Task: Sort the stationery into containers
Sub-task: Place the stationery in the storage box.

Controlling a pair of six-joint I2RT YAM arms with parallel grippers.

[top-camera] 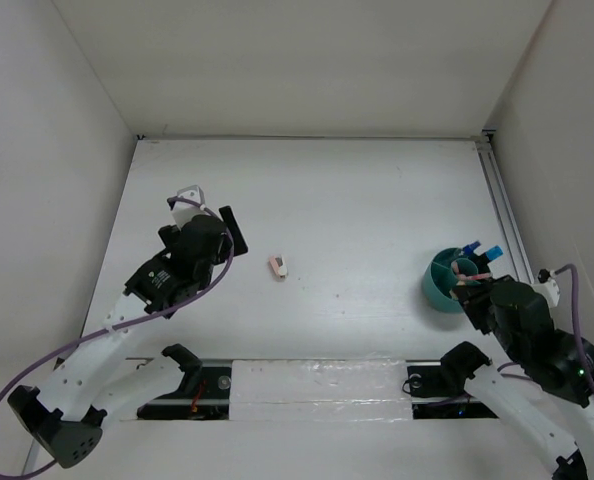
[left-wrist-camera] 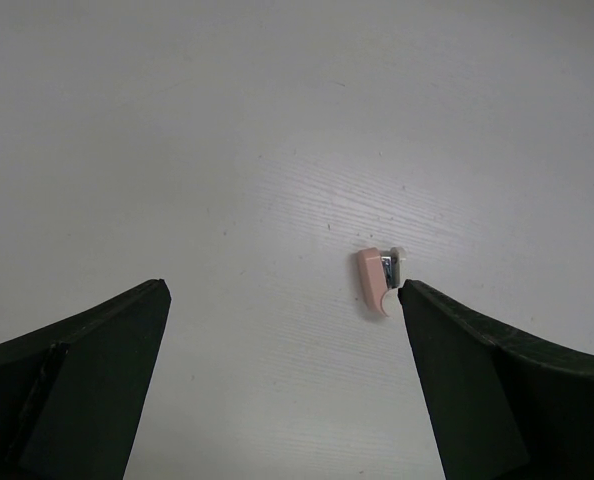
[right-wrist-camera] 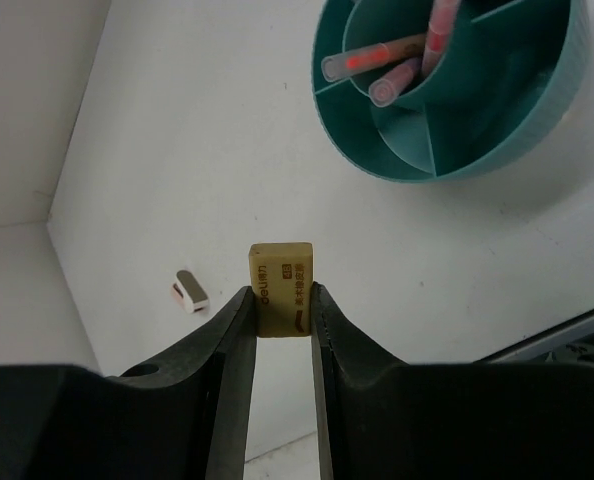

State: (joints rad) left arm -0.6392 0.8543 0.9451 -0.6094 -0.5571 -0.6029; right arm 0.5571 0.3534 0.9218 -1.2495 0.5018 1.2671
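At 3 o'clock the cup [top-camera: 432, 291] holds pens [right-wrist-camera: 372, 58]; right gripper [right-wrist-camera: 284, 302] clamps tan eraser [right-wrist-camera: 282, 272], left gripper [left-wrist-camera: 284, 292] gapes, pink stapler [top-camera: 278, 266] unsorted.

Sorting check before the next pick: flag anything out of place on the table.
One stray: the pinkish stapler lies alone on the table, well apart from the teal cup. The tan eraser is clamped in the right gripper near the cup, not yet dropped in. Nothing looks spilled or damaged.
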